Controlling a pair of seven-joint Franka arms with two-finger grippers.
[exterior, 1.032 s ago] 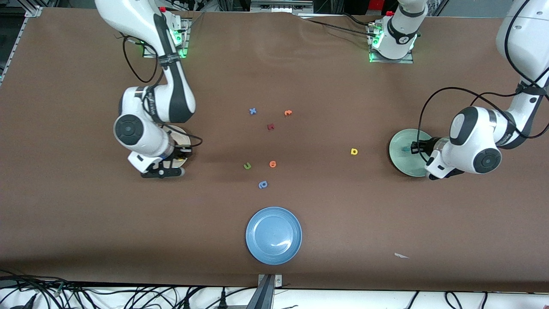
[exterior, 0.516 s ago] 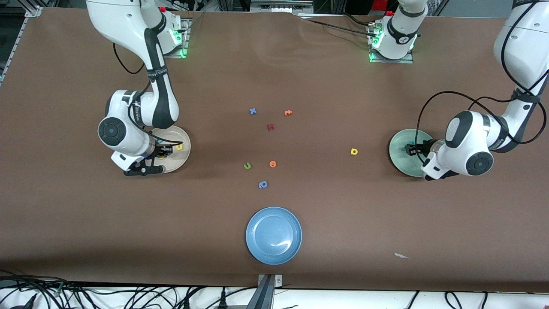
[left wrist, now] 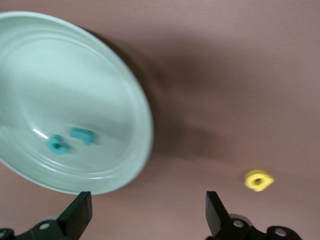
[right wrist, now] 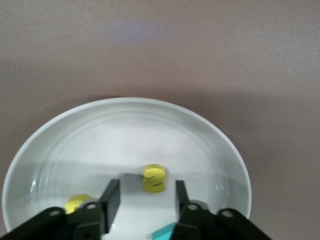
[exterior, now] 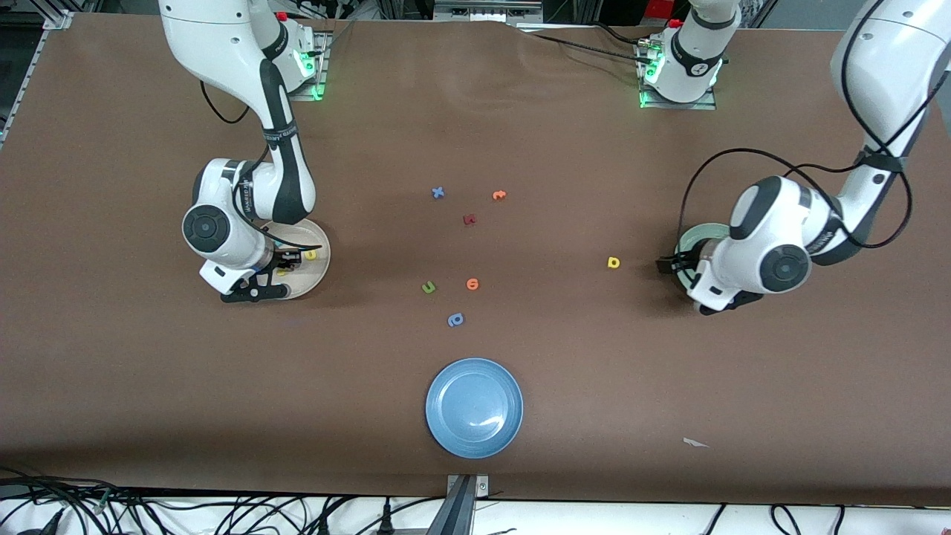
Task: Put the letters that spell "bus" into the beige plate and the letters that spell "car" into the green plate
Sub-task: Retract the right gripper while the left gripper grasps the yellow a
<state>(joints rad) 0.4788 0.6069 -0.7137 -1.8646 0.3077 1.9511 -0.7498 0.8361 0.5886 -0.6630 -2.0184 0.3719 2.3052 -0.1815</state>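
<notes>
STEP: last "car" letter pending | L gripper (left wrist: 145, 212) empty, jaws wide, over table by round mint-green plate (left wrist: 131, 95) w/ teal foam "c" (left wrist: 58, 145) + "r" (left wrist: 82, 135) | R gripper (right wrist: 147, 200) part-open over round beige plate (right wrist: 220, 150), just above yellow foam "s" (right wrist: 154, 178); "u" (right wrist: 76, 203), teal "b" (right wrist: 162, 233) in too | NEXT: L to yellow foam "a" (exterior: 613, 262) on table nr green plate, pinch, carry in.

A glossy green plate (left wrist: 125, 90) and beige plate (right wrist: 215, 145) catch the light. The brown tabletop (exterior: 669, 371) lies matt. The yellow "s" (right wrist: 154, 178) looks soft, dull foam.
</notes>
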